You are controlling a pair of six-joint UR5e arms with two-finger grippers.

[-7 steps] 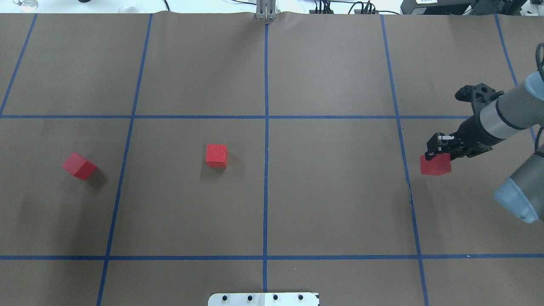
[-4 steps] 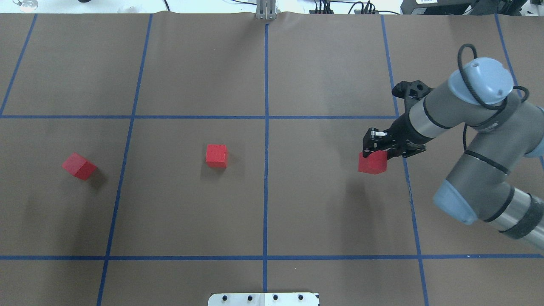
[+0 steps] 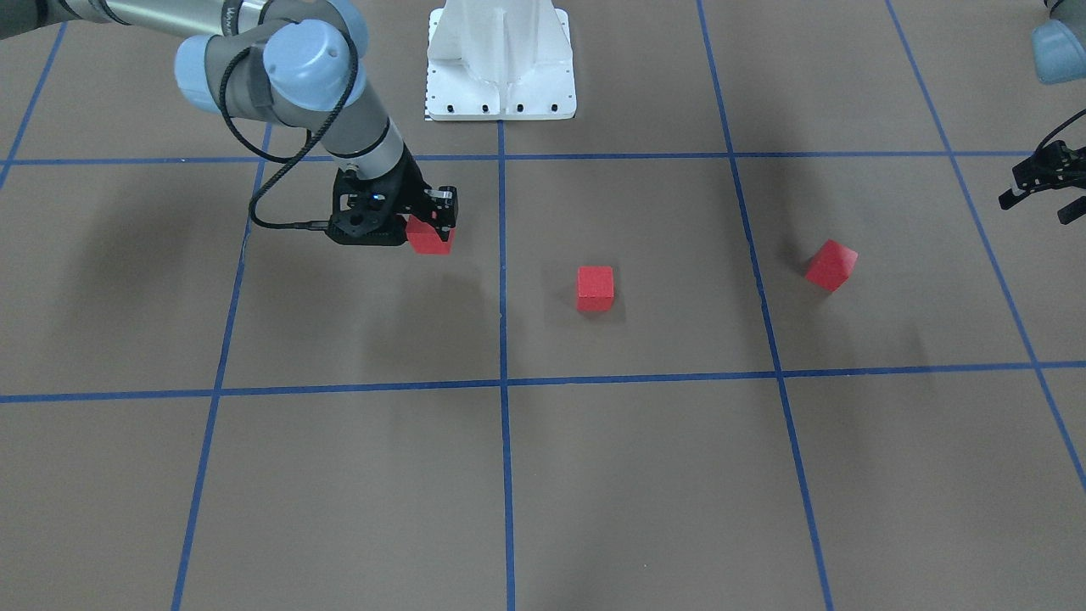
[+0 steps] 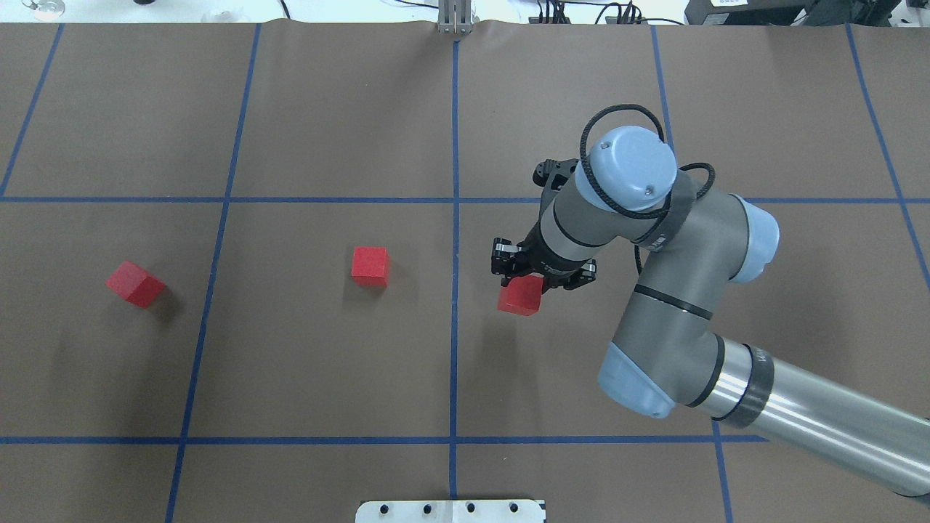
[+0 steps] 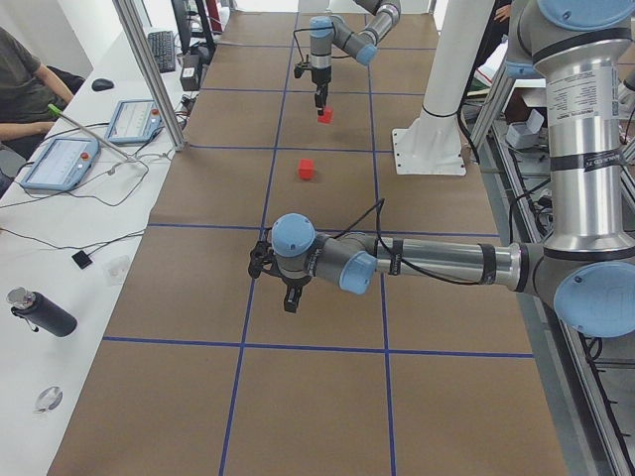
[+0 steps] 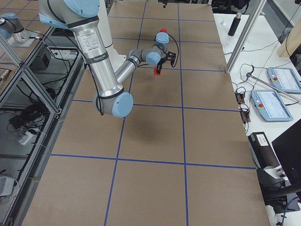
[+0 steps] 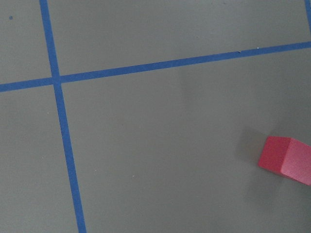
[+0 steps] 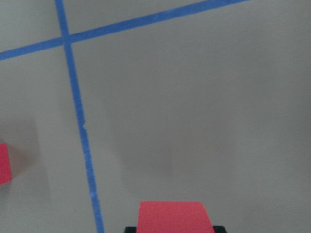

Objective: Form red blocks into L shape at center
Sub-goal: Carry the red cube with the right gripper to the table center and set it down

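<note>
Red matte cubes, three | carried cube [image 4: 520, 299] pinched in right gripper [image 4: 519, 285], raised just right of centre blue tape line [image 4: 454, 341] | middle cube [image 4: 370, 266], far-left cube [image 4: 135, 283] lie loose | you're mid-carry; next, lower it squarely beside the line.

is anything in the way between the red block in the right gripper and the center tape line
Nothing visible. Bare brown paper lies between the held block and the center line; the nearest other block sits beyond the line.
</note>
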